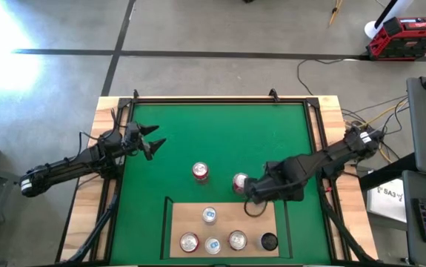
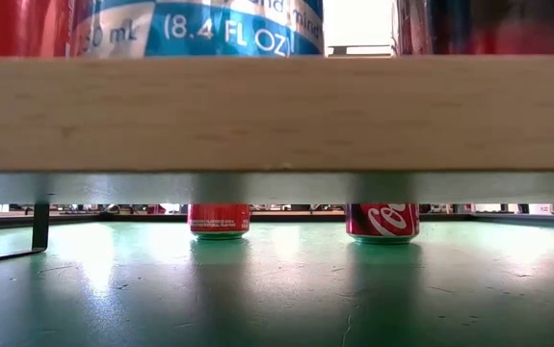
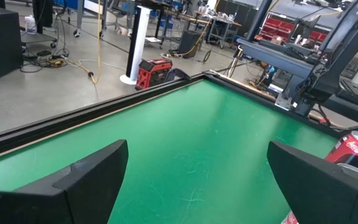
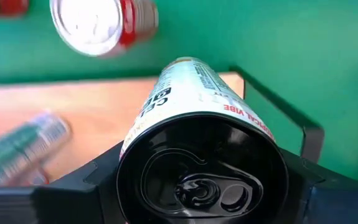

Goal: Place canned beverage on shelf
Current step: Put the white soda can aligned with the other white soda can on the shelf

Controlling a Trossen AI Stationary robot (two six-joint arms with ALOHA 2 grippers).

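Bright green table mat (image 1: 220, 141) framed by pale wood strips (image 1: 101, 148); two red cans with white script (image 2: 382, 221) stand on it, beside a pale wood shelf board (image 1: 224, 226) edged in black, holding blue-and-white cans (image 1: 210, 215).

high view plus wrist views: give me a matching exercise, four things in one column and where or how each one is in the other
Column one
1. left gripper
2. black-topped can
3. shelf
4. green mat

Column two
a. clamped in the right gripper
b. two red cans stand on it
c. open and empty, over the mat's left side
d. pale wood with a black rail, several cans on it

Pairs: 1-c, 2-a, 3-d, 4-b
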